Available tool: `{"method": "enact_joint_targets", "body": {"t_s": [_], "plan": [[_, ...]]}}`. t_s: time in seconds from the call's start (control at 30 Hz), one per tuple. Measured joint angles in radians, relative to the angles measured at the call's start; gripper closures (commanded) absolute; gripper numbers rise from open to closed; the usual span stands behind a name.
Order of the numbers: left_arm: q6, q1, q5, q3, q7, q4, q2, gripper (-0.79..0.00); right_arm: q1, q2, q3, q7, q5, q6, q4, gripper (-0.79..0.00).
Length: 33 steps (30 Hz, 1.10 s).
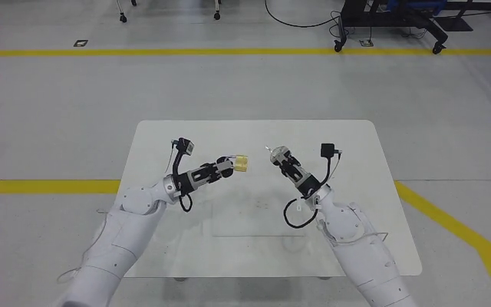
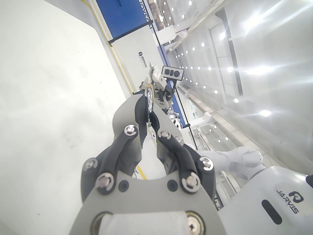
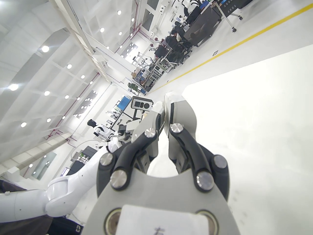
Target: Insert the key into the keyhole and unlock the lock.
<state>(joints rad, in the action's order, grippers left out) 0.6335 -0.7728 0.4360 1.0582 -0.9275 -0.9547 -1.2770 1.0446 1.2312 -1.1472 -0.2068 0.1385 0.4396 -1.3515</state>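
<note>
In the top view my left gripper [image 1: 230,165] is shut on a small brass padlock [image 1: 242,162], held above the middle of the white table [image 1: 353,138]. In the left wrist view the padlock [image 2: 149,96] shows edge-on between the black pads. Facing it across a short gap, my right gripper [image 1: 278,158] is shut on the key [image 1: 269,151], whose thin silver tip points toward the lock. In the right wrist view the key [image 3: 167,103] is a pale sliver pinched between the fingers. The other arm's gripper [image 2: 160,91] shows just beyond the padlock. Lock and key are apart.
The table's surface [image 2: 44,79] lies bare below both grippers. Yellow floor lines [image 1: 230,52] run behind and beside the table. Carts and cables [image 1: 383,23] stand far back on the floor.
</note>
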Motion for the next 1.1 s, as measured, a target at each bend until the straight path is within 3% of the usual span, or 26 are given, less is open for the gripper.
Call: {"method": "enact_joint_targets", "body": {"t_s": [0.37, 0.83, 1.1], "plan": [[0.011, 0.023, -0.004, -0.017, -0.019, -0.005, -0.009, 0.0, -0.12, 0.036, 0.072, -0.065, -0.106, 0.032, 0.165, 0.0], [-0.023, 0.044, -0.08, -0.032, 0.023, 0.019, -0.014, 0.0, -0.185, 0.067, 0.113, -0.339, -0.415, 0.161, 0.241, 0.0], [-0.037, 0.041, -0.083, -0.032, 0.058, 0.016, -0.018, 0.0, -0.194, 0.069, 0.122, -0.474, -0.476, 0.169, 0.224, 0.0]]}}
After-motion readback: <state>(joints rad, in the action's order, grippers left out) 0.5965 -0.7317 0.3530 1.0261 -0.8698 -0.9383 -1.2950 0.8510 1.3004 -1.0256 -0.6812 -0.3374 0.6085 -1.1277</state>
